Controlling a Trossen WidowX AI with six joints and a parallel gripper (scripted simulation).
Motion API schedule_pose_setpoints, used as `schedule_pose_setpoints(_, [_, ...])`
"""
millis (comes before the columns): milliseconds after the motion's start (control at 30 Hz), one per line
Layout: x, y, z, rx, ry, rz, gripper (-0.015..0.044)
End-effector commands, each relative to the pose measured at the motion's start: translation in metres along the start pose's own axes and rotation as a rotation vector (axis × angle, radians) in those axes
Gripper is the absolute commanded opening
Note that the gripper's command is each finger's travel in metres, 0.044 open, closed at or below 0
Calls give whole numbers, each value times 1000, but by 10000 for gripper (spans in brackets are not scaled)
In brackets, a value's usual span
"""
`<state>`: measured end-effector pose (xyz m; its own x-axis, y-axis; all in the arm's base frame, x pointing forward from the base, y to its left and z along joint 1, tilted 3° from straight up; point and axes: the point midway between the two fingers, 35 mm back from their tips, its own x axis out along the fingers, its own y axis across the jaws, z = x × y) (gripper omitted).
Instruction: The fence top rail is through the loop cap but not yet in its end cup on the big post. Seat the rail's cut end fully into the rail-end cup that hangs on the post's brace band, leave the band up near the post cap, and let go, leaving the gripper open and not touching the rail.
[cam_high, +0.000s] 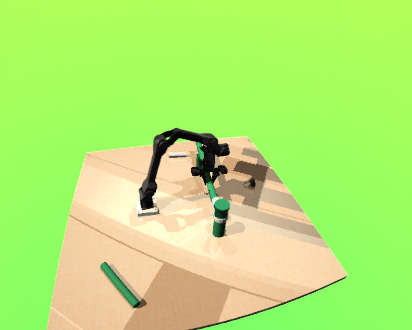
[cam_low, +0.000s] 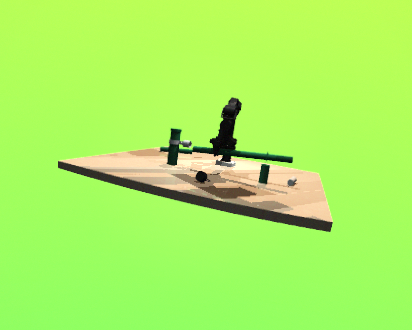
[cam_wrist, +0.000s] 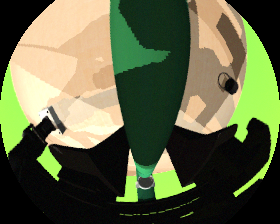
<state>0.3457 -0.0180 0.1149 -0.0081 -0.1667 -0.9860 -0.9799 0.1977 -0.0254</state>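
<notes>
The top rail (cam_high: 212, 190) (cam_low: 252, 154) (cam_wrist: 150, 75) is a long green tube held above the table, nearly level. My gripper (cam_high: 208, 178) (cam_low: 224, 151) (cam_wrist: 144, 125) is shut on it, nearer its post end. The big post (cam_high: 219, 228) (cam_low: 173, 156) stands upright, with the pale brace band (cam_high: 220, 221) (cam_low: 173, 142) up near its cap. The grey rail-end cup (cam_low: 187, 144) (cam_wrist: 145, 183) sticks out toward the rail. In the exterior view, the rail's cut end shows just outside and slightly below the cup's mouth. The loop cap around the rail is not clearly visible.
A short green post (cam_low: 264, 173) stands below the rail's far part. A small black fitting (cam_high: 251, 183) (cam_low: 201, 176) (cam_wrist: 230, 84) lies on the table. A loose green tube (cam_high: 120, 284) (cam_low: 164, 149) lies beyond the big post. A pale cylinder (cam_high: 178, 155) (cam_low: 292, 181) lies near the far edge.
</notes>
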Motion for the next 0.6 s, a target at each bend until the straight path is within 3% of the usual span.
schedule_pose_setpoints(0, [-13,0,-11,5,48,-14,0])
schedule_pose_setpoints(567, [-9,0,-6,1,28,-5,0])
